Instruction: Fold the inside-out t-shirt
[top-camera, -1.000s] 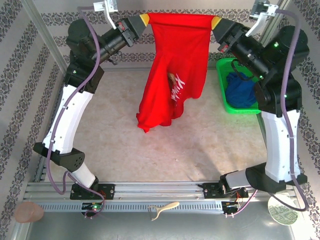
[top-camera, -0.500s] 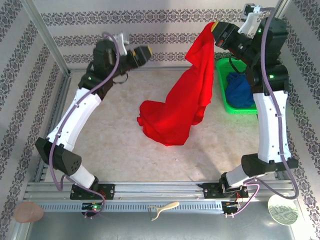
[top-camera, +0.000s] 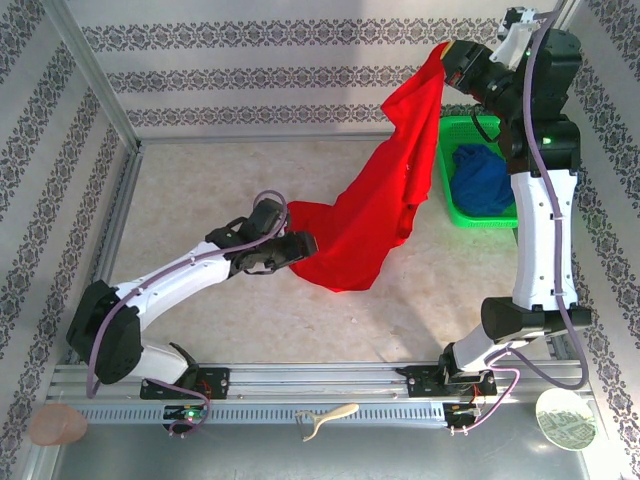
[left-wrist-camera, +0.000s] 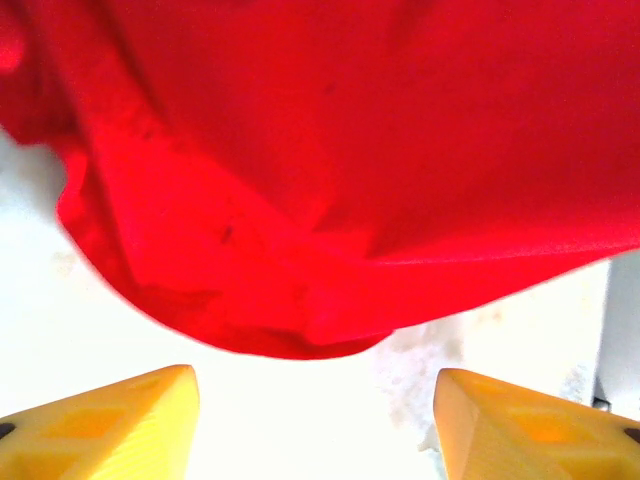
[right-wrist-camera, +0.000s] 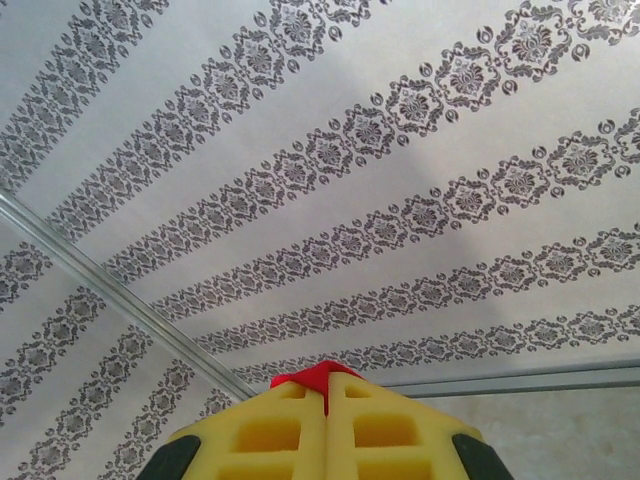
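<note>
Since the earlier views, my left claw (top-camera: 302, 246) has dropped from the back wall to the table (top-camera: 200, 190) and let go. Its fingers (left-wrist-camera: 110, 425) now stand spread and empty, just short of the cloth's nearest edge. My right claw (top-camera: 446, 55), pressed together, pinches an upper corner of the inside-out t-shirt (top-camera: 372, 215), which hangs from it and trails onto the table beside the green basket (top-camera: 485, 219). Judgement: cloth light, limp, prone to bunching; best taken at that near edge, well clear of the folds.
</note>
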